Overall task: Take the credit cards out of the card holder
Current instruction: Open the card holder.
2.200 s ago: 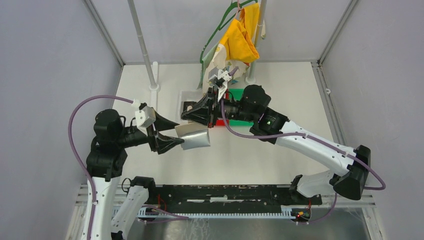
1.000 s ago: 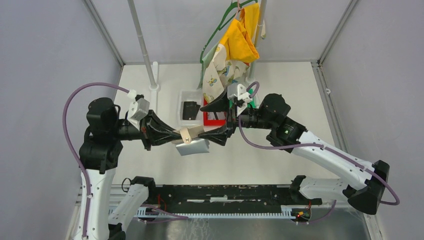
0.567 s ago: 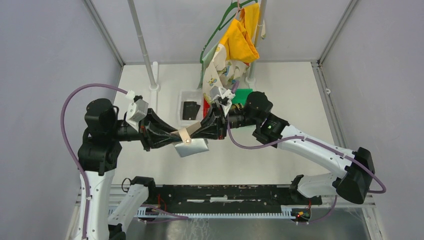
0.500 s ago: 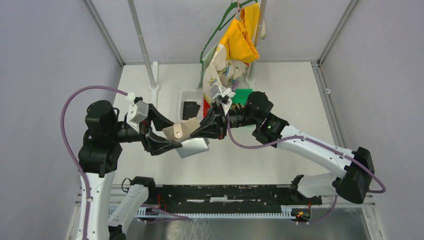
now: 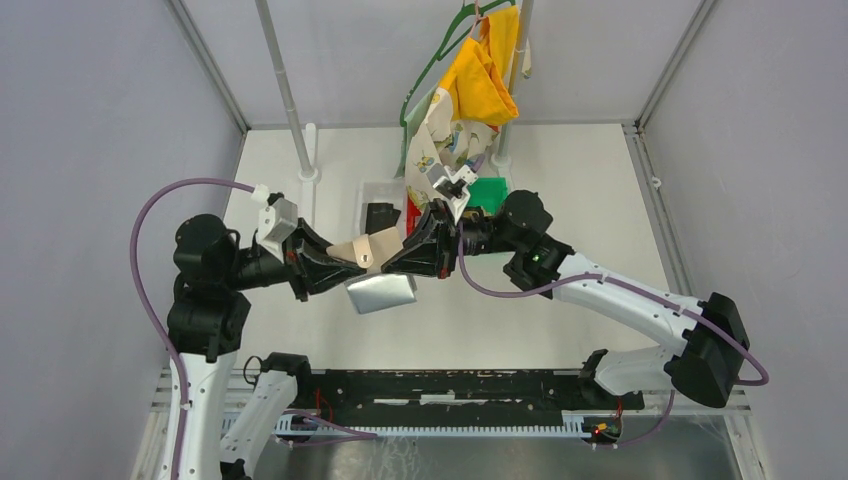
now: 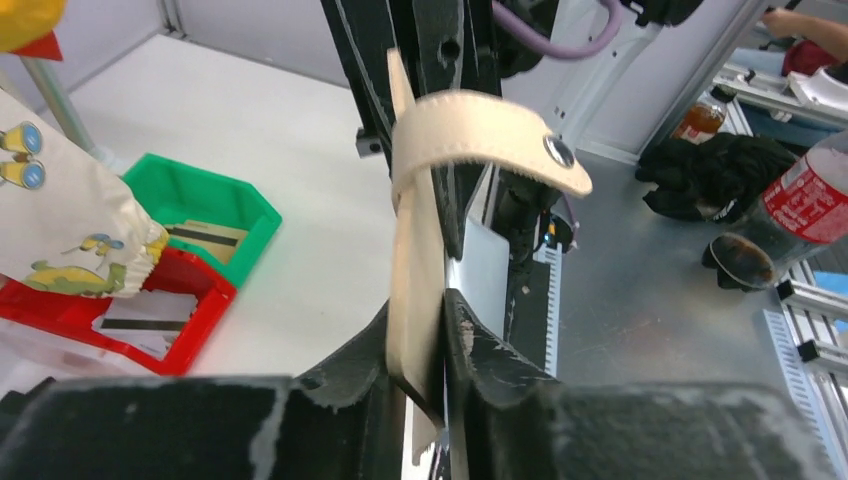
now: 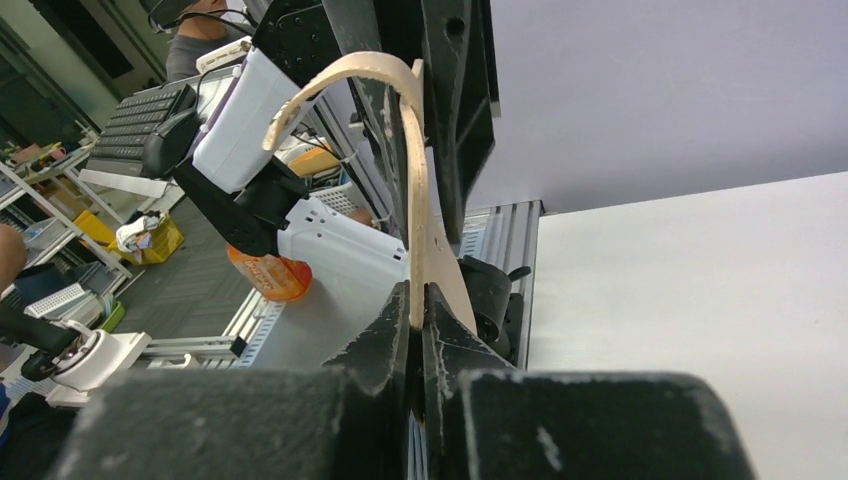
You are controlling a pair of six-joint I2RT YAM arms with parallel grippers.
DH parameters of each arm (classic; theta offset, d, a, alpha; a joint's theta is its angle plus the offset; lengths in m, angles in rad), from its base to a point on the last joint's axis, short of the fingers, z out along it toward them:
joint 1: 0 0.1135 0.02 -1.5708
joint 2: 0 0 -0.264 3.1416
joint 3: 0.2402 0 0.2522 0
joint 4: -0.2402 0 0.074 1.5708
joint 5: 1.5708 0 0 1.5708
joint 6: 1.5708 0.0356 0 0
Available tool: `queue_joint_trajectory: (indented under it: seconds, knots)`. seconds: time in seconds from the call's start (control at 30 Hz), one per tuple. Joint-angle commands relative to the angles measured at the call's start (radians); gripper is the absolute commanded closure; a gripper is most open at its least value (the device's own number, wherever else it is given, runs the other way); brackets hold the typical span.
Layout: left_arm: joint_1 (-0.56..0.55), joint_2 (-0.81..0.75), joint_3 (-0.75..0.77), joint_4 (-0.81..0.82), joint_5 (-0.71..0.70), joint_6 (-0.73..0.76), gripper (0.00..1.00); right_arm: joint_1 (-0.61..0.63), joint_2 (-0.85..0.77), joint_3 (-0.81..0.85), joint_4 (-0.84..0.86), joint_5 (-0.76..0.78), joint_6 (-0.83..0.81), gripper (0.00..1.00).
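Observation:
The tan card holder (image 5: pixel 372 249) hangs in the air between both grippers, its snap tab (image 6: pixel 560 152) curled over and its shiny sleeves (image 5: pixel 382 292) hanging below. My left gripper (image 5: pixel 345 270) is shut on its left edge, seen edge-on in the left wrist view (image 6: pixel 415 250). My right gripper (image 5: pixel 402 256) is shut on its right flap (image 7: pixel 425 230). A black credit card (image 5: pixel 380 216) lies in the white bin (image 5: pixel 364 196). A pale card (image 6: pixel 150 310) lies in the red bin (image 6: pixel 60 305) and another card (image 6: pixel 205 236) in the green bin (image 6: pixel 235 195). Cards inside the sleeves are hidden.
The red bin (image 5: pixel 411 222) and green bin (image 5: pixel 490 190) stand behind the right gripper. A yellow cloth (image 5: pixel 483 75) and patterned cloth (image 5: pixel 440 130) hang on a green hanger at the back. An upright pole (image 5: pixel 290 100) stands back left.
Half a second ago my left jaws stood open around the card holder; now they are shut on it. The right gripper has kept its hold, and the holder sits slightly further right.

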Motion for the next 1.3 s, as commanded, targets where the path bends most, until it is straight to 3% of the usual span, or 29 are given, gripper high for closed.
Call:
queue_joint_trajectory:
  seconds: [0.0, 0.1, 0.17, 0.23, 0.47, 0.67, 0.8, 1.1, 1.27]
  knots:
    - [-0.001, -0.001, -0.001, 0.234, -0.057, -0.218, 0.75, 0.002, -0.028, -0.01, 0.099, -0.011, 0.031, 0.94]
    - [-0.002, 0.001, -0.02, 0.301, -0.049, -0.308, 0.72, 0.002, -0.031, -0.019, 0.097, -0.005, 0.029, 0.94]
    - [-0.002, 0.001, -0.031, 0.319, -0.053, -0.327, 0.79, 0.002, -0.03, -0.019, 0.099, -0.005, 0.033, 0.93]
    - [-0.001, 0.0, -0.037, 0.321, -0.059, -0.329, 0.97, 0.002, -0.031, -0.018, 0.107, -0.007, 0.041, 0.79]
    - [-0.001, 0.03, -0.015, 0.343, -0.091, -0.422, 0.98, -0.001, -0.072, -0.056, 0.095, -0.018, -0.034, 0.29]
    - [-0.001, 0.098, 0.062, 0.43, -0.063, -0.615, 0.98, -0.027, -0.153, -0.155, 0.015, -0.039, -0.221, 0.14]
    - [-0.001, 0.113, 0.112, 0.439, -0.041, -0.638, 0.98, -0.041, -0.248, -0.236, -0.008, 0.005, -0.391, 0.03]
    - [-0.001, 0.107, 0.116, 0.483, -0.02, -0.733, 0.98, -0.067, -0.213, -0.156, -0.146, -0.021, -0.541, 0.07]
    - [-0.002, 0.1, 0.107, 0.509, -0.014, -0.756, 0.98, -0.075, -0.187, -0.136, -0.112, -0.028, -0.509, 0.07]
